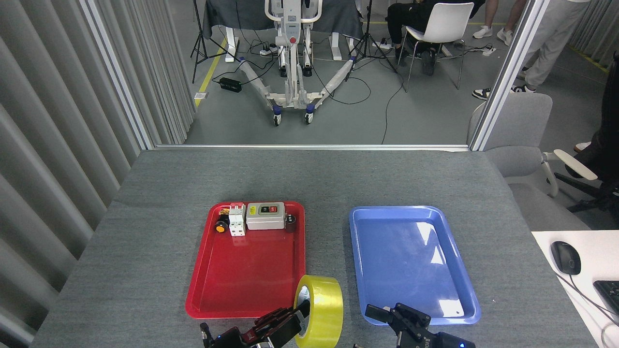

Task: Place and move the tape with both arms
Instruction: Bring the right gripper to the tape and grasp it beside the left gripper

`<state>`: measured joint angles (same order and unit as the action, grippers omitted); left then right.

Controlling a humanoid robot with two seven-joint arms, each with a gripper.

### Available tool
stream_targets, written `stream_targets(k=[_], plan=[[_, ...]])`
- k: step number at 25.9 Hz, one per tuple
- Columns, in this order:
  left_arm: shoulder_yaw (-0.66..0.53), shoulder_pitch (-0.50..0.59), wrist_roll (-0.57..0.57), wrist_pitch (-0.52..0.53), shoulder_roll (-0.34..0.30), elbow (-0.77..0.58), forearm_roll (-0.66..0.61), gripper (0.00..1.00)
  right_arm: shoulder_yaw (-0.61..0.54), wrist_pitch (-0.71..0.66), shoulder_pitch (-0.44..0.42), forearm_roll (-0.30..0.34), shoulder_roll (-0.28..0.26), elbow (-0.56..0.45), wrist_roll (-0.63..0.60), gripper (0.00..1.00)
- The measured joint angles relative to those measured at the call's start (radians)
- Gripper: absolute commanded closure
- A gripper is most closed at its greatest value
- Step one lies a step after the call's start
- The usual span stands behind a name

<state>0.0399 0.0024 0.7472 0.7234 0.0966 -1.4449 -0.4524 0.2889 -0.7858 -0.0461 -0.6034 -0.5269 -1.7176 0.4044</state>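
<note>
Tape [320, 309], a fat yellow roll, stands on its edge at the near end of the grey table [159, 203], held up by the left gripper [285, 325], whose dark fingers are clamped on the side of the roll. It sits just past the near right corner of the red tray [213, 295], which has a few small switch parts at its far end. To the right, the blue tray [411, 261] lies flat, and the right gripper [394, 319] hangs near its front edge with its fingers spread apart, touching nothing.
</note>
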Motion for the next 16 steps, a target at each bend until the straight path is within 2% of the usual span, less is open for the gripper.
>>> stream_targets(k=[3,9,11,16], plan=[[-0.001,-0.001,0.0,0.0,-0.001,0.0,0.0,1.0,0.034,0.0,0.023,-0.007,0.013,0.001,0.011,0.01],[-0.006,-0.002,0.0,0.001,-0.008,-0.001,0.0,1.0,0.07,0.0,0.057,-0.069,0.068,0.006,0.021,0.03],[-0.007,-0.002,0.0,0.001,-0.009,0.0,-0.001,1.0,0.074,0.0,0.066,-0.079,0.089,0.008,0.031,0.06],[-0.01,-0.002,-0.002,0.001,-0.01,0.002,-0.001,1.0,0.099,0.0,0.096,-0.086,0.133,0.041,0.067,0.23]])
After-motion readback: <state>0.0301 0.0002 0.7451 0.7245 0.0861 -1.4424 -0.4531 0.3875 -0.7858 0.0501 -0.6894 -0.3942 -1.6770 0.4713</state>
